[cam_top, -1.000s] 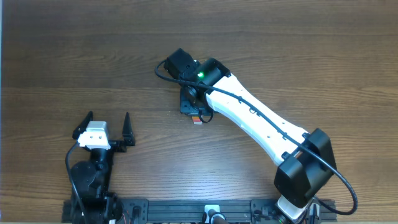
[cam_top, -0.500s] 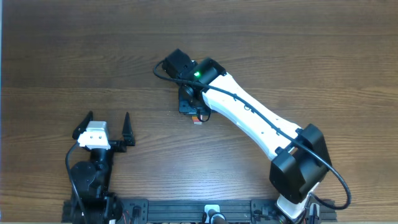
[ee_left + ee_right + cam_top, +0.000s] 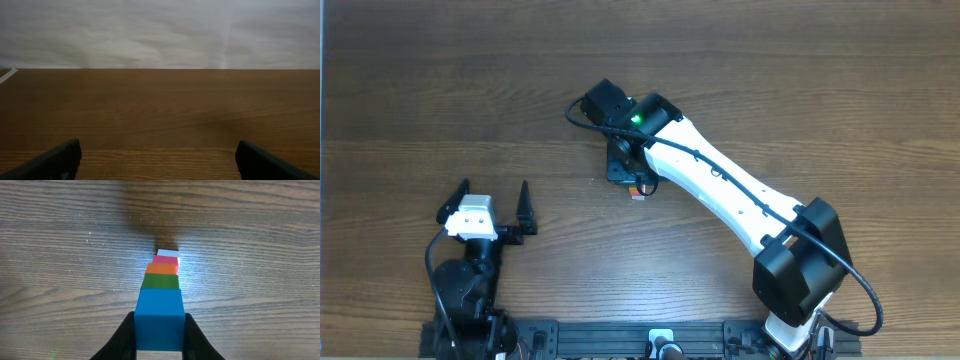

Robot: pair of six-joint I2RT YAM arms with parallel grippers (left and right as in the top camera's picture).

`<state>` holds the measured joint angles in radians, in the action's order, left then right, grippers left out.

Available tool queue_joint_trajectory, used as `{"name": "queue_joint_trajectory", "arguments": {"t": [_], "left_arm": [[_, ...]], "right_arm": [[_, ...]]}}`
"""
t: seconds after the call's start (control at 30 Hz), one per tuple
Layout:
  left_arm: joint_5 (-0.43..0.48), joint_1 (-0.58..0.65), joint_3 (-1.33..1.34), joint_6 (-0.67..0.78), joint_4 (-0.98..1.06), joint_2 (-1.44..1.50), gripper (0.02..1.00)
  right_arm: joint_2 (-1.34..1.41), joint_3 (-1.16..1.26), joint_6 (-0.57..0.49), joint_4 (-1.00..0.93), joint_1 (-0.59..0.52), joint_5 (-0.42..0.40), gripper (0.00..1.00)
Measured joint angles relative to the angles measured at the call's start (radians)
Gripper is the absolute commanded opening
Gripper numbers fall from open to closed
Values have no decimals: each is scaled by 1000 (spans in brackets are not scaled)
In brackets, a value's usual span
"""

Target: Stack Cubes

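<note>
While the right gripper [image 3: 160,332] clasps the blue cube [image 3: 159,311] between its fingers atop the green cube [image 3: 160,281], orange cube [image 3: 162,268], pink cube [image 3: 165,259] and white cube [image 3: 168,253] mid-worktop [image 3: 260,255], the 5-high stack looks built; by my judgement only letting go is left, and the left gripper [image 3: 492,196] rests spread wide

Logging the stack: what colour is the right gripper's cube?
The cube is blue; right wrist view.

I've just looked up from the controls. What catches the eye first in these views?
A leaning tower of cubes stands mid-table: white cube lowest, then pink cube, orange cube, green cube, and blue cube on top. The right gripper clasps the blue cube by its sides. The left gripper sits open near its base, over bare wood.
</note>
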<state>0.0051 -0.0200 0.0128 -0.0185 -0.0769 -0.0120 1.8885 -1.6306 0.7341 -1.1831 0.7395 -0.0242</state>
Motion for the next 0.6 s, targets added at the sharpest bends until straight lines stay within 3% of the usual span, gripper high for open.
{"name": "queue_joint_trajectory", "arguments": {"t": [0.6], "left_arm": [[0,0,0,0,0,0,1000]], "right_arm": [[0,0,2,0,0,0,211]]}}
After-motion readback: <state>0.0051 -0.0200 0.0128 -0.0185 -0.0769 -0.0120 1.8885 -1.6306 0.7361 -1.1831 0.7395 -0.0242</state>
